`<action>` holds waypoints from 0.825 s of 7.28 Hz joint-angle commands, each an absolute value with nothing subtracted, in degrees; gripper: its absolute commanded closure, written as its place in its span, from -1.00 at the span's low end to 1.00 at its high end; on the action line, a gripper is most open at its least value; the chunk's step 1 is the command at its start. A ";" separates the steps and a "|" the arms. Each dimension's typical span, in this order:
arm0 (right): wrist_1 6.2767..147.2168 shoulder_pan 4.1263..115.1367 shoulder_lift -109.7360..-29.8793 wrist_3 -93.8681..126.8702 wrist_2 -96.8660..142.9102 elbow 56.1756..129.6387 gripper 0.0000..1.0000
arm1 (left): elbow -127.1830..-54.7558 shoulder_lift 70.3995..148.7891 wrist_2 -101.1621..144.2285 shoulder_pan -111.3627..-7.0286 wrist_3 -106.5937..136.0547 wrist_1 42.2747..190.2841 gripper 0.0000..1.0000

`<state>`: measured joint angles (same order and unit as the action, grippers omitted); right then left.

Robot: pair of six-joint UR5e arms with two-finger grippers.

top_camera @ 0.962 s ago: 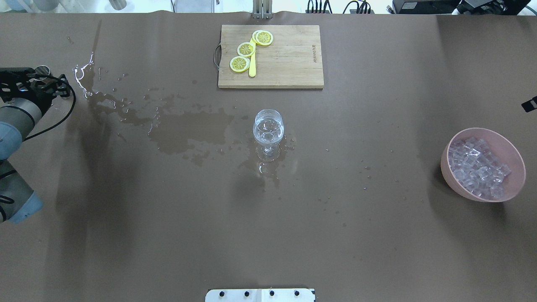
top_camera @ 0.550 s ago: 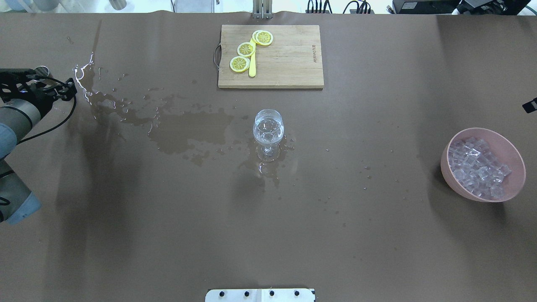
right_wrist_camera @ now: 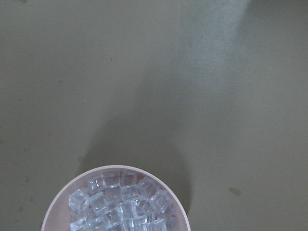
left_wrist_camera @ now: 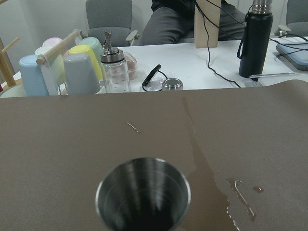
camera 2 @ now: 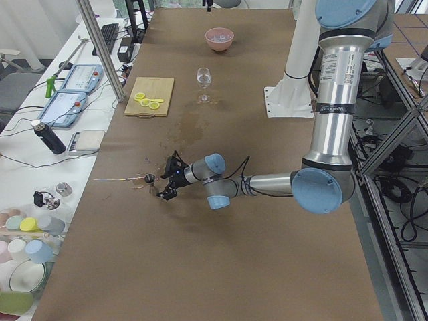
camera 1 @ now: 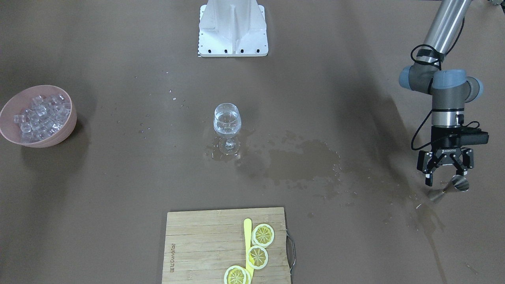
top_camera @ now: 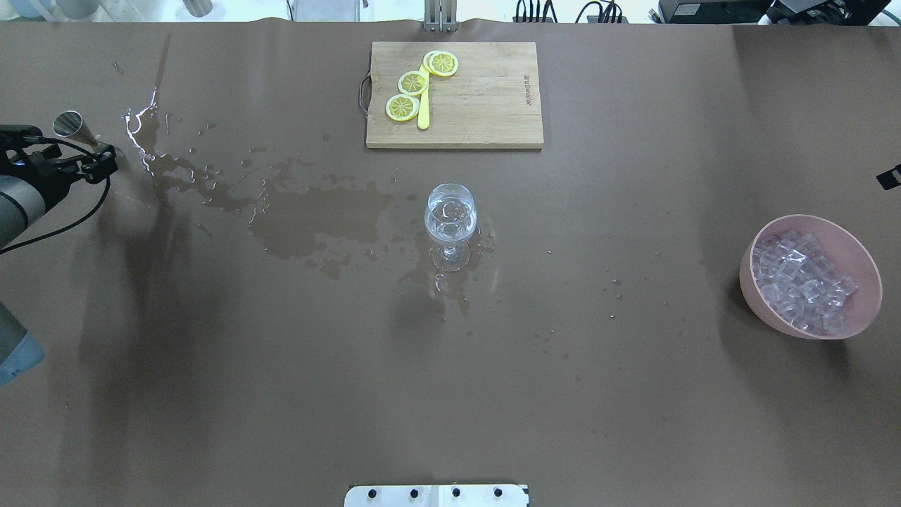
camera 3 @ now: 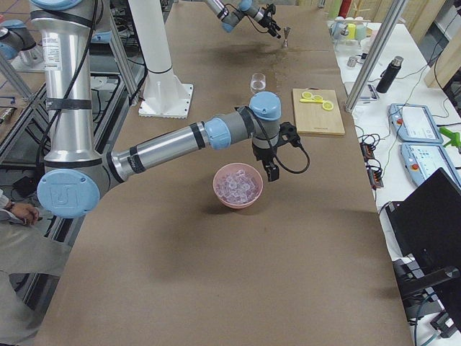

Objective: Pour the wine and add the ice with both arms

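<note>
So the big brown table (top_camera: 450, 394) is a bit of a mess: a wide wet patch (top_camera: 317, 218) runs from the robot's left edge in toward the middle. There are 2 arms. The left arm (camera 1: 447, 98) hangs by that left edge, and its left gripper (camera 1: 445, 177) has the jaws spread with nothing between them. The right arm (camera 3: 166, 148) reaches out near the right edge. Its right gripper (camera 3: 271, 171) hovers beside the bowl, with its jaws wide open.

The cutting board (top_camera: 486, 105) sits mid far edge, parked out of both arms' way, I'd guess. The pink bowl (top_camera: 747, 278) by the right edge holds the ice (top_camera: 802, 282), so scooping looks like the right arm's job.

The glass (top_camera: 450, 218) stands dead center, where either arm can reach it, with the wine (top_camera: 450, 227) inside. No cubes in it that I can see, so I'd say the pour is done and the ice isn't.

The steel jigger (top_camera: 68, 122) stands just beside the open left fingers, let go of and out of the way. A few lemon slices (top_camera: 413, 82) lie on the board.
</note>
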<state>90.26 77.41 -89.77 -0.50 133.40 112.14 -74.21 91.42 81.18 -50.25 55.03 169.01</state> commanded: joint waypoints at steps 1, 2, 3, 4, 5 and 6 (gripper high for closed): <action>90.18 76.65 -89.30 3.31 131.66 112.15 -1.00 | -81.18 84.50 98.08 -56.83 54.93 168.14 -0.96; 90.18 75.07 -89.12 6.82 130.96 112.32 -1.00 | -82.34 83.25 109.14 -62.61 54.93 166.48 -0.96; 90.18 72.62 -89.12 12.34 129.56 112.59 -1.00 | -82.27 83.32 119.43 -67.54 54.93 164.55 -0.96; 90.18 70.16 -89.21 14.74 129.12 112.76 -1.00 | -82.61 83.58 128.41 -72.46 54.93 162.01 -0.96; 90.26 68.57 -90.86 14.94 129.02 112.50 -1.00 | -83.23 83.58 134.15 -74.77 54.93 159.11 -0.96; 90.18 67.42 -93.05 15.12 129.55 112.85 -1.00 | -84.54 83.24 135.25 -74.79 54.84 156.47 -0.96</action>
